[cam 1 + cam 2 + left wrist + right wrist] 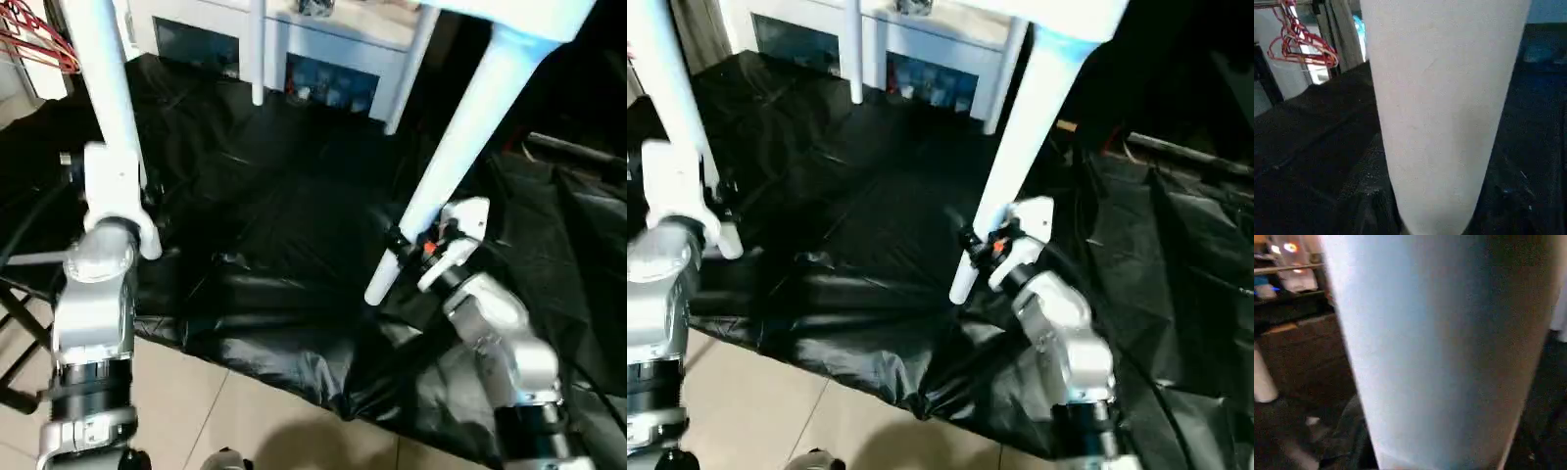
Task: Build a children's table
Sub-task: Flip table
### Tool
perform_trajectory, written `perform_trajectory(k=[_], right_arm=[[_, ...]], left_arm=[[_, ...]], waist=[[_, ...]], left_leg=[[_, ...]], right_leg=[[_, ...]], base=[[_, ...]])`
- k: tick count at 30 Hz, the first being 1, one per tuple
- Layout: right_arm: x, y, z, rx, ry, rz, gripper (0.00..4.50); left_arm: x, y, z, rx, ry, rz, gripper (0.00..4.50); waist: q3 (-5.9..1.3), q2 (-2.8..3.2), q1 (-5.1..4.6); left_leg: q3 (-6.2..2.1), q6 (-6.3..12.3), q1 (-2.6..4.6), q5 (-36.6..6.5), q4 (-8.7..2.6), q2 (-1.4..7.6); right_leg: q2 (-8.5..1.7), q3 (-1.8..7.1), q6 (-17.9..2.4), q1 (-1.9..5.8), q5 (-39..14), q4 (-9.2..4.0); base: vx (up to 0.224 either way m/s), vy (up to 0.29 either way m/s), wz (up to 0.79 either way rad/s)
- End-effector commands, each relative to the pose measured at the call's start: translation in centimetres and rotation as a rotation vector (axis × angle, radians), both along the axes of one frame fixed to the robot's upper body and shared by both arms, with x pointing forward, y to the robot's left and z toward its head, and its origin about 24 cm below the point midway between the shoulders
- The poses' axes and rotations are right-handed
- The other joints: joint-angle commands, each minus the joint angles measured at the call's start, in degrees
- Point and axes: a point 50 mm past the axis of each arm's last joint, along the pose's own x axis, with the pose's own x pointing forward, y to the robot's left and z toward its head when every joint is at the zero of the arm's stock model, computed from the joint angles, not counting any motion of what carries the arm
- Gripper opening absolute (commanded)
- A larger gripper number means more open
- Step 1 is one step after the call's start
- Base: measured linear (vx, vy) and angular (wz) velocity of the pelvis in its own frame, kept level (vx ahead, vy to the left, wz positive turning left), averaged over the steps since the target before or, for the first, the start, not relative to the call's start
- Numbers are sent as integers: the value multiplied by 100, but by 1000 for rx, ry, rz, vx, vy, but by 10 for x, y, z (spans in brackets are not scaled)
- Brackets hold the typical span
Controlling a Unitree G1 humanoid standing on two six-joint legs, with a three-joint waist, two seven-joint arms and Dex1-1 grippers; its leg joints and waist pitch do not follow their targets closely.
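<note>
Black sheeting (284, 245) underfoot. Left gripper (125, 211) and right gripper (411, 250) each at a table leg (460, 147); clamp state unreadable. I'd expect slippage if loose.

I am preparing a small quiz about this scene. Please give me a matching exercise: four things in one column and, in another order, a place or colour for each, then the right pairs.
Things:
1. near left table leg
2. near right table leg
3. black sheet
4. cabinet

Descriptions:
A. spread over the floor
B. white with glass doors, behind the table
C. beside the left gripper
D. slanted, beside the right gripper

Pairs: 1-C, 2-D, 3-A, 4-B
</note>
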Motion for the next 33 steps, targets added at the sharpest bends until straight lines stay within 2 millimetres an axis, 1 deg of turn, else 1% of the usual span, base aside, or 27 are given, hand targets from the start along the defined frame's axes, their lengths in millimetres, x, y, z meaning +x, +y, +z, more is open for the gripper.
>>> perform_trajectory(k=[1,3,4,6,7,9,10,12,13,14,17,18,19,20,21,22,23,24,25,26,28,29,30,31,33], right_arm=[[-1,5,-9,-34,42,-14,138],[0,7,-9,-43,44,-71,133],[0,7,-9,-52,42,-86,131],[0,7,-9,-71,35,-113,130],[1,6,-9,-82,28,-142,129],[1,3,-8,-110,19,-186,128],[1,2,-7,-121,14,-197,128],[-1,1,-4,-137,-1,-221,126],[-1,1,-4,-137,-1,-221,126],[-2,0,-3,-143,-4,-230,126],[-7,2,-2,-148,-12,-239,125],[-7,2,-2,-151,-15,-243,125],[-7,2,-2,-151,-15,-243,125],[-8,5,-2,-128,-13,-209,181],[-8,6,-2,-103,-7,-189,181],[-9,7,-3,-87,-3,-177,195],[-9,7,-2,-85,-2,-176,195],[-10,7,-2,-78,-1,-178,201],[-11,5,-1,-83,-4,-188,211],[-12,4,-1,-81,-1,-192,231],[-13,2,-1,-76,3,-194,238],[-14,1,0,-71,3,-199,245],[-16,-2,1,-67,4,-204,266],[-16,-2,1,-67,4,-204,266],[-21,-7,3,-61,4,-211,290]], left_arm=[[4,-23,-9,16,33,-134,159],[6,-25,-16,-3,40,-172,159],[7,-25,-18,-2,42,-182,159],[8,-25,-21,-1,50,-194,159],[9,-25,-23,-1,56,-202,159],[11,-22,-28,20,80,-212,159],[12,-21,-30,24,86,-214,159],[14,-19,-33,27,99,-219,159],[14,-19,-33,27,99,-219,159],[14,-17,-35,30,107,-221,159],[15,-10,-37,54,126,-221,159],[15,-9,-37,57,126,-222,159],[15,-9,-37,57,126,-222,159],[14,-7,-37,49,127,-217,229],[11,-6,-36,39,123,-214,229],[10,-5,-36,33,120,-212,229],[9,-5,-35,31,116,-210,235],[5,-2,-32,21,98,-202,249],[0,0,-29,19,79,-194,265],[-5,3,-27,20,67,-185,277],[-9,4,-26,22,61,-177,280],[-13,6,-25,26,58,-170,286],[-18,9,-24,32,53,-162,313],[-18,9,-24,32,53,-162,313],[-27,14,-21,39,40,-153,331]], waist=[[-328,172,-53],[-319,141,-63],[-319,148,-60],[-300,149,-75],[-296,146,-85],[-281,153,-85],[-287,151,-88],[-281,166,-81],[-283,162,-79],[-287,171,-76],[-289,179,-52],[-291,214,-41],[-298,200,-50],[-299,192,-60],[-301,220,-55],[-303,206,-63],[-304,207,-73],[-332,223,-77],[-342,222,-84],[-357,227,-88],[-360,224,-92],[-347,211,-84],[-332,189,-85],[-332,201,-75],[-311,212,-84]], left_leg=[[-312,-617,255,-1828,-587,535],[-307,-614,260,-1908,-589,529],[-313,-632,263,-1938,-593,530],[-323,-702,286,-2237,-610,525],[-326,-725,288,-2334,-614,526],[-340,-792,327,-2638,-626,512],[-342,-807,340,-2692,-629,518],[-356,-838,332,-2773,-644,527],[-351,-840,337,-2771,-642,522],[-358,-838,328,-2768,-647,525],[-335,-802,336,-2695,-640,519],[-339,-801,341,-2679,-642,519],[-333,-794,334,-2630,-640,518],[-339,-771,297,-2512,-655,527],[-339,-765,298,-2517,-651,525],[-337,-750,297,-2487,-652,532],[-340,-728,270,-2406,-653,532],[-351,-716,247,-2203,-657,551],[-351,-691,227,-2031,-657,552],[-309,-613,247,-1670,-620,542],[-301,-534,227,-1475,-609,538],[-275,-445,237,-1415,-593,525],[-277,-396,215,-1451,-606,528],[-279,-398,224,-1492,-607,536],[-289,-415,234,-1676,-627,553]], right_leg=[[-526,335,-821,85,-800,-401],[-525,344,-753,58,-971,-433],[-526,343,-727,54,-1011,-434],[-523,345,-648,19,-1332,-472],[-524,350,-630,13,-1425,-479],[-521,361,-550,-30,-1724,-523],[-523,363,-546,-35,-1738,-517],[-523,365,-538,-40,-1683,-517],[-520,367,-530,-45,-1669,-516],[-529,371,-550,-36,-1610,-501],[-535,384,-566,-44,-1487,-503],[-537,388,-572,-46,-1463,-500],[-533,387,-585,-38,-1400,-496],[-532,380,-627,-2,-1270,-467],[-539,383,-644,0,-1257,-462],[-545,383,-649,7,-1233,-466],[-541,383,-659,24,-1195,-449],[-548,373,-719,62,-921,-408],[-537,362,-741,87,-710,-380],[-495,352,-846,73,-136,-333],[-497,350,-919,111,136,-304],[-498,358,-953,102,189,-314],[-513,363,-963,122,52,-333],[-521,363,-963,125,-44,-335],[-506,366,-892,112,-375,-366]], base=[[0,0,0],[0,0,0],[0,0,0],[0,0,0],[0,0,0],[0,0,0],[0,0,0],[0,0,0],[0,0,0],[0,0,0],[0,0,0],[0,0,0],[0,0,0],[0,0,0],[0,0,0],[0,0,0],[0,0,0],[0,0,0],[0,0,0],[0,0,0],[0,0,0],[0,0,0],[0,0,0],[0,0,0],[0,0,0]])
